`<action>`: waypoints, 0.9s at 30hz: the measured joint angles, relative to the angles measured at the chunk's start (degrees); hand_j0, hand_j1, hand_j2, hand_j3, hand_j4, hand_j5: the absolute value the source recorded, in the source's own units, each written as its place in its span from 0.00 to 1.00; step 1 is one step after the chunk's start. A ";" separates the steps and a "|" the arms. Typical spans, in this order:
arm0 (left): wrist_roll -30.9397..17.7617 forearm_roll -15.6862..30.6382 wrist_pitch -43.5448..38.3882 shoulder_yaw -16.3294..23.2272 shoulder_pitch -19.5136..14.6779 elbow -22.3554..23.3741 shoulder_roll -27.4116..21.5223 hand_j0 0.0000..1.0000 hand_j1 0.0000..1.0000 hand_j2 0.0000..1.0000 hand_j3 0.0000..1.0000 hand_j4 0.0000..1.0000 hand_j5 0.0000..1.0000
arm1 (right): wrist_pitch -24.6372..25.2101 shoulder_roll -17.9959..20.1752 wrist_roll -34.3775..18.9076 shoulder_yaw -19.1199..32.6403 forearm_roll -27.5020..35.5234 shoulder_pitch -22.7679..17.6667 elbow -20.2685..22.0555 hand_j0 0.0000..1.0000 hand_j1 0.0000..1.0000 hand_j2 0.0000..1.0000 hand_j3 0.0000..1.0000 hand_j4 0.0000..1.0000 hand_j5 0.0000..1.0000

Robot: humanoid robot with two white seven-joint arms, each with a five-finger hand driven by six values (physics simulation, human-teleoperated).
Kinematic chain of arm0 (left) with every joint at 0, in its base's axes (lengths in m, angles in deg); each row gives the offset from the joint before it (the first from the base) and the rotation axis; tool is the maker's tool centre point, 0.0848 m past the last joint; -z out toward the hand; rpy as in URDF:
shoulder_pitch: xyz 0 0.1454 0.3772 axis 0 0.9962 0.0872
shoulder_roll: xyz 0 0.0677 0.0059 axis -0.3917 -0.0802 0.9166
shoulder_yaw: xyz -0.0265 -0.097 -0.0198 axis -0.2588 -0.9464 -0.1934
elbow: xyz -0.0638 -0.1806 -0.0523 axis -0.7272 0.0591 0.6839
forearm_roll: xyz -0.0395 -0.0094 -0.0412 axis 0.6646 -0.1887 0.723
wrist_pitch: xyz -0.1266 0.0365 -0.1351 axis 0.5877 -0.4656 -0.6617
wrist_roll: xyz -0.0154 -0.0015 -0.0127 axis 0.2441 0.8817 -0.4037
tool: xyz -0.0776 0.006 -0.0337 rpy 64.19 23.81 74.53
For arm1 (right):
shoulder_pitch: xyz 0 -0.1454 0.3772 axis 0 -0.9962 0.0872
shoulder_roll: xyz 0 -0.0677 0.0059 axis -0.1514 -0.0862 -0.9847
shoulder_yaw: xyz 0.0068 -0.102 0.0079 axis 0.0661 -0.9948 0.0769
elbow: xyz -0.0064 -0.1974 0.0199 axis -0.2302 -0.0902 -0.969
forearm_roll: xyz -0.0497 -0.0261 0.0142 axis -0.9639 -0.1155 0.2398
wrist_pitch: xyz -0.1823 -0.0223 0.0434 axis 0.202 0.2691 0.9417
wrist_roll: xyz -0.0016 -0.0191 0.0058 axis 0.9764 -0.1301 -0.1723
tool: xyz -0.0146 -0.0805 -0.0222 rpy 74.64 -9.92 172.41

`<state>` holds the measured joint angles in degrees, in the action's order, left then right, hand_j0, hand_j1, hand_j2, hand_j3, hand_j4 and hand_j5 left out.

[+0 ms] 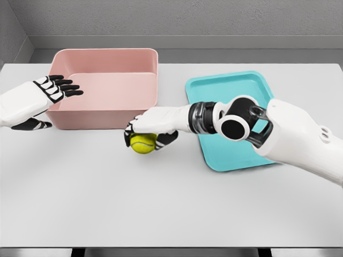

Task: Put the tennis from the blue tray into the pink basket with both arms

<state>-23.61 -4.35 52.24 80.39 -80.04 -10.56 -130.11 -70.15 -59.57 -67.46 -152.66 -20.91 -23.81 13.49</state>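
Tennis ball (143,143) gripped under curled fingers of right hand (153,130), just in front of pink basket (107,88), off blue tray (230,120); left hand (51,91) spread, empty, at basket's left wall; nearer for a handover, probably.

Render was bright, evenly lit, diffuse overhead light. Table (171,209) grey-white, no glare, no hot spots. Shadows were soft and short: faint dark patch under tennis ball (142,143) and right hand (150,131), thin shadow along front wall of pink basket (107,88), soft edge under blue tray (236,160) at its near rim. Focus was sharp across whole frame, no motion blur, no visible edge distortion. Back wall slightly dimmer than surface.
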 measured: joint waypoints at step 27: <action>0.13 0.27 0.01 0.14 0.79 -0.85 0.04 1.00 1.00 1.00 1.00 1.00 1.00 | -11.17 24.79 0.01 33.31 0.22 -14.94 0.14 1.00 1.00 1.00 1.00 1.00 1.00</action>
<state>-23.48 -4.07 52.25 80.53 -79.25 -11.41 -130.07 -81.32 -34.78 -67.45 -119.34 -20.69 -38.75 13.63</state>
